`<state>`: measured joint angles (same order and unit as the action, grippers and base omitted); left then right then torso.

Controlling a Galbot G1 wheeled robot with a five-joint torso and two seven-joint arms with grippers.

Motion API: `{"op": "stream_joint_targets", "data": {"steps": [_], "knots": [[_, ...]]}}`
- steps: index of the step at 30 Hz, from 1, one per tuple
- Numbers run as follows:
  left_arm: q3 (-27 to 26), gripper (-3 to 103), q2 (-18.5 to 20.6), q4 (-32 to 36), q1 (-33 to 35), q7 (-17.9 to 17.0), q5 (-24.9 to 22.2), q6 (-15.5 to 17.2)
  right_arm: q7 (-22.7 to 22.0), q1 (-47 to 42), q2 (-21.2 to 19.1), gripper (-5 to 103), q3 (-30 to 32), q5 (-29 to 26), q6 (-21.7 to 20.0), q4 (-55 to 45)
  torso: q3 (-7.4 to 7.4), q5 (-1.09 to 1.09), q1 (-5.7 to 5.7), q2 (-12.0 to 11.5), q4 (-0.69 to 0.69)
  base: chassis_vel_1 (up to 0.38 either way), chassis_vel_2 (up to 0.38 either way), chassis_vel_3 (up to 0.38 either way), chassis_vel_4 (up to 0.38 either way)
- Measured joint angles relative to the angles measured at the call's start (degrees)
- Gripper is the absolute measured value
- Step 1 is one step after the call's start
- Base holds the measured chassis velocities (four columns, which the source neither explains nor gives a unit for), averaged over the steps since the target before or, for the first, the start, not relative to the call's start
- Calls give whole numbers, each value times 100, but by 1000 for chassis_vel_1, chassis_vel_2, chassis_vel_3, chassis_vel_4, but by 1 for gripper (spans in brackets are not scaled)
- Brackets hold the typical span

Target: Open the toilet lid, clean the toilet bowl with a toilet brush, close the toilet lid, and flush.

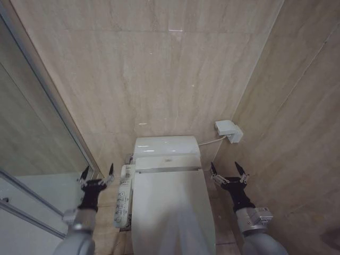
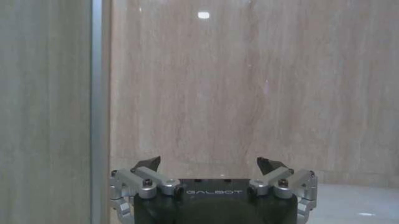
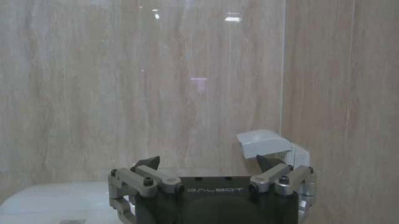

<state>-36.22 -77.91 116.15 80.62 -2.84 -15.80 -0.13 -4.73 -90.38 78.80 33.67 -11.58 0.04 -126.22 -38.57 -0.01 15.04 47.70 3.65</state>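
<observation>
So the robot is sitting square in front of the toilet and nothing is touching anything yet. The lid (image 1: pixel 170 210) is lying flat and shut, so the bowl underneath is hidden, and I can't spot the brush from where I'm looking, could be tucked out of sight somewhere low.

The left gripper (image 1: pixel 97 173) is hovering off the left side of the toilet, just outside the control panel (image 1: pixel 123 197) that's sticking out along that edge. Its jaws are spread wide with nothing between them, pointing at the back wall (image 1: pixel 154 69) with the glass shower partition (image 1: pixel 37 133) on their outer side.

The right gripper (image 1: pixel 228 170) is mirroring it on the other side, jaws also wide apart and empty, with the lid's right edge sitting just inside and below them. Beyond those jaws there's a small white wall box (image 1: pixel 229 130) with a cable running back to the tank (image 1: pixel 166 146).

My read: both arms are being held apart and level, flanking the seat, so either one can drop to the lid's front edge without crossing the other. Open fingers make sense, since lifting the lid is the first job.
</observation>
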Motion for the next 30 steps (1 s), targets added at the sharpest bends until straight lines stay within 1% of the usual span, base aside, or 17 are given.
{"op": "stream_joint_targets", "data": {"steps": [1,2,3,4,5,6,7,8,9,11,14,17,19,21,22,25,30], "knots": [[-39,100,65,-96,-231,44,-87,176,0,1,0,100,0,0,0,0,0,0,0,0,0,0,0,0,0],[-48,100,80,-51,-351,51,-116,210,0,-2,0,100,0,0,0,0,0,-1,1,0,2,0,0,0,0],[-72,100,148,148,-491,96,-234,387,0,0,0,100,0,0,1,0,-1,-6,0,-1,-4,0,0,0,0],[-153,100,269,472,-738,149,-391,590,0,2,0,100,0,0,0,0,0,2,1,0,1,0,0,0,0],[-153,100,269,472,-738,149,-391,590,0,2,0,100,0,0,0,0,0,2,1,0,1,0,0,0,0],[-193,100,330,644,-846,179,-467,680,-1,0,0,100,-1,0,0,0,2,12,0,1,7,0,0,0,0],[-193,100,339,679,-870,188,-501,749,1,-1,0,100,-1,0,0,0,2,10,-2,1,-1,0,0,0,0],[-186,100,346,1007,-775,205,-501,747,0,2,0,100,0,0,1,0,1,4,0,0,-1,0,0,0,0],[-193,100,345,1051,-734,205,-495,726,1,1,-1,100,-1,0,0,0,1,8,-2,0,-3,0,0,0,0],[-192,100,336,1055,-678,204,-475,702,0,-2,-1,100,-1,0,0,0,0,-7,0,0,-2,0,0,0,0],[-179,100,323,1038,-647,195,-444,664,0,-1,0,100,-1,0,1,0,1,6,-1,0,-1,0,0,0,0],[-140,100,303,918,-606,144,-357,597,0,-2,0,100,-1,0,0,0,1,-2,0,0,0,0,0,0,0],[-104,100,289,727,-578,94,-245,468,0,0,0,100,-1,0,0,0,1,4,-1,0,-1,0,0,0,0],[-55,100,279,377,-543,21,-155,187,0,-1,0,100,0,0,0,0,0,-1,0,0,0,0,0,0,0],[-55,100,279,377,-543,21,-155,187,0,-1,0,100,0,0,0,0,0,-1,0,0,0,0,0,0,0],[-33,100,252,-114,-502,-73,-200,-141,0,-1,0,100,-1,0,0,0,1,0,0,0,-1,0,0,0,0],[-73,100,217,-518,-563,-144,-340,-273,0,-2,0,100,-1,0,0,0,1,0,0,0,0,0,0,0,0]]}}
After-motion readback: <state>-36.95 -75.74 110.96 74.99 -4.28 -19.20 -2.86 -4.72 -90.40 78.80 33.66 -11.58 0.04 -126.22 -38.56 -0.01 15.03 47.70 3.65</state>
